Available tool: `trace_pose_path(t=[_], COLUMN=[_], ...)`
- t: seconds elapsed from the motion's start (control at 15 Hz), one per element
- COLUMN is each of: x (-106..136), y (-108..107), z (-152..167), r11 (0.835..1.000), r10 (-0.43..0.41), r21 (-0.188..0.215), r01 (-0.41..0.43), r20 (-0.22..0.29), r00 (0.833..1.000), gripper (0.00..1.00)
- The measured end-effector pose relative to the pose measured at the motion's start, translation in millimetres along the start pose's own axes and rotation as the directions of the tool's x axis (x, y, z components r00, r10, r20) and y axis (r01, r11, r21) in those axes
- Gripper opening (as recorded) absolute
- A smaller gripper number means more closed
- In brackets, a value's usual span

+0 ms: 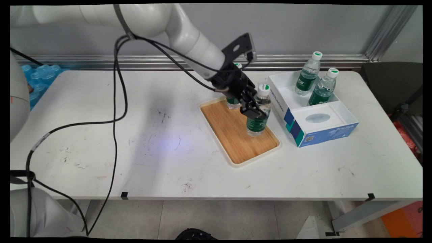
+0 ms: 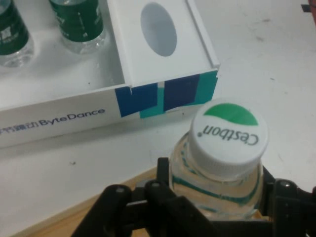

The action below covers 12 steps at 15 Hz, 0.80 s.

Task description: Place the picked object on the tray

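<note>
**Gripper closed about a water bottle on the wooden tray**

We see a water bottle (image 1: 259, 113) with a green label and a white cap standing upright on the right half of a wooden tray (image 1: 233, 135). The gripper (image 1: 252, 110) clasps it at the shoulder, just below the cap; in the hand view the black fingers (image 2: 163, 173) press against both sides of the clear neck of this bottle (image 2: 222, 163), whose cap reads "Cestbon". We judge that the grasp sits high so that the fingers clear the tray's raised pale rim. Whether the base rests on the wood or hangs just above it, we cannot tell.

A second bottle (image 1: 233, 103) stands at the tray's far end, largely hidden behind the gripper. Just beside the tray on the right lies an open white box (image 1: 317, 130) with blue and teal panels and the lettering "ByteDance"; two more bottles (image 1: 307, 74) stand upright in its far compartment, while the near section is a white insert with an oval opening. All of this rests on the white table (image 1: 135, 135).

The arm enters from the upper left and slopes down to the right, so that the hand meets the bottle obliquely from above and behind. Black cables (image 1: 116, 101) hang from the forearm and trail off the table's near left edge.
</note>
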Motion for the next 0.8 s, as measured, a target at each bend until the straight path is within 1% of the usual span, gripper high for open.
trace_pose_path(t=[0.4, 0.8], x=[-9.9, -16.6], y=[1.2, 3.3], z=[30.9, 47.6], r11=[1.000, 1.000], r10=[-0.004, 0.000], r21=[-0.007, -0.015], r01=[0.003, 0.000], r20=[-0.012, -0.014], r00=[1.000, 1.000], gripper=[0.00, 0.00])
